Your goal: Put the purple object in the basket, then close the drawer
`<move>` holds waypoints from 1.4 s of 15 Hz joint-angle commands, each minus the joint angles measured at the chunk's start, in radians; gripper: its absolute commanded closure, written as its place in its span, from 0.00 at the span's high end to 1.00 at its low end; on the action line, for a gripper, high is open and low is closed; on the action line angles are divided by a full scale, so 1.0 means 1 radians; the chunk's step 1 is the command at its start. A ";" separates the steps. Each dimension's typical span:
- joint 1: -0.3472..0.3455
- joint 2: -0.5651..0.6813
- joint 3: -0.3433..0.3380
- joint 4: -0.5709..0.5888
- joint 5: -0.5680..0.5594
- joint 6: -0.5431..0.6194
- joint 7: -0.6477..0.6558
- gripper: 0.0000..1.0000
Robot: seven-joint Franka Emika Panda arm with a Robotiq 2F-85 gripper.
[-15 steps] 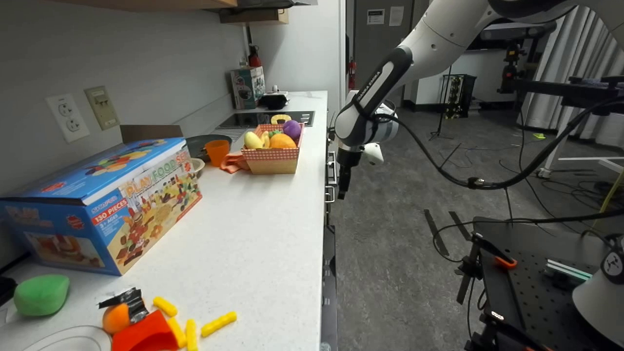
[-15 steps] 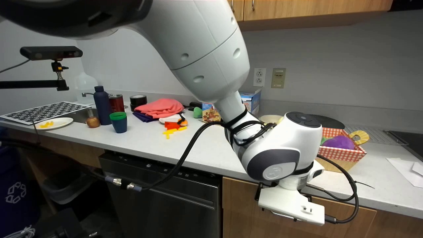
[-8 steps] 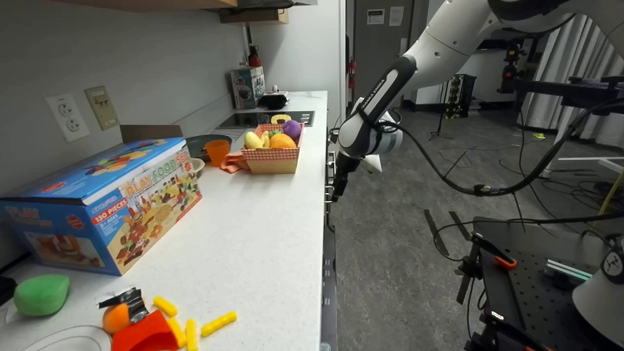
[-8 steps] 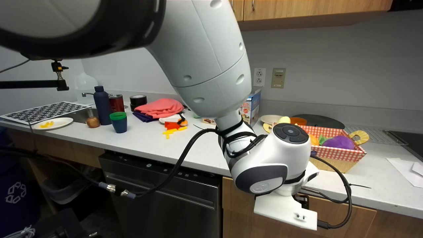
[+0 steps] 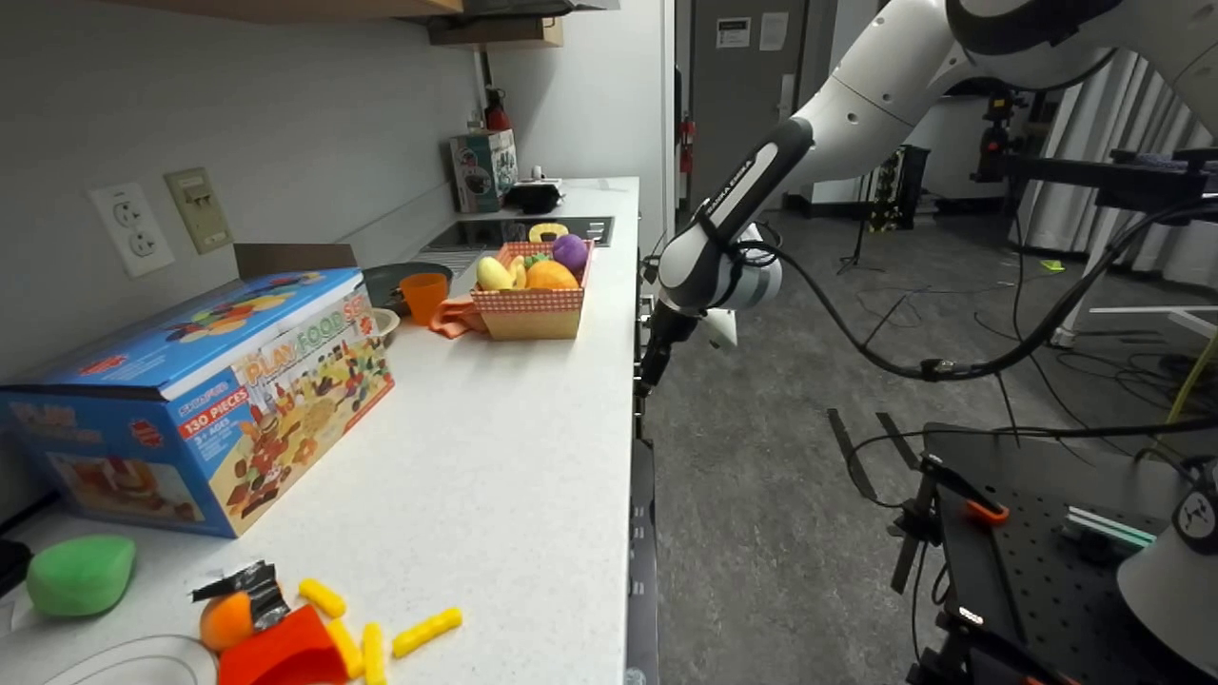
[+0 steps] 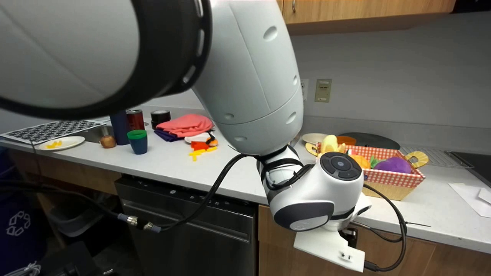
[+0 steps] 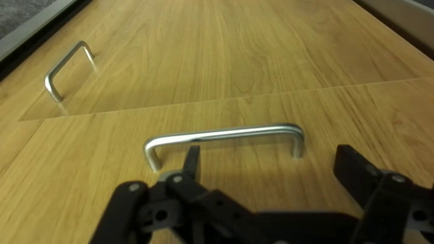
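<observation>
White countertop (image 5: 514, 447) supports red-checked rectangular basket (image 5: 528, 323) containing rounded purple object (image 6: 397, 165). Below countertop level: black two-finger gripper (image 7: 268, 159), spread wide, facing silver bar handle (image 7: 237, 132) of wooden drawer (image 7: 84, 156).

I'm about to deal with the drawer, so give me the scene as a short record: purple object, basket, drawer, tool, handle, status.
purple object: in the basket
basket: on the counter, also holding an orange toy
drawer: looks shut, front about level with the neighbouring panel
tool: open, close by the drawer handle
drawer handle: not gripped; whether touched, cannot tell
status: placing done; closing looks done, worth a confirming look
</observation>
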 commanded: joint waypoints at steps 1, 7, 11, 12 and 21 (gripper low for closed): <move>-0.009 0.069 0.017 0.059 -0.022 0.062 0.031 0.97; -0.018 0.077 0.046 0.082 -0.032 0.079 0.053 0.99; -0.024 0.068 0.055 0.078 -0.028 0.062 0.062 1.00; -0.026 0.050 0.054 0.064 -0.028 0.055 0.064 1.00; -0.081 -0.220 0.091 -0.147 -0.025 -0.038 0.065 1.00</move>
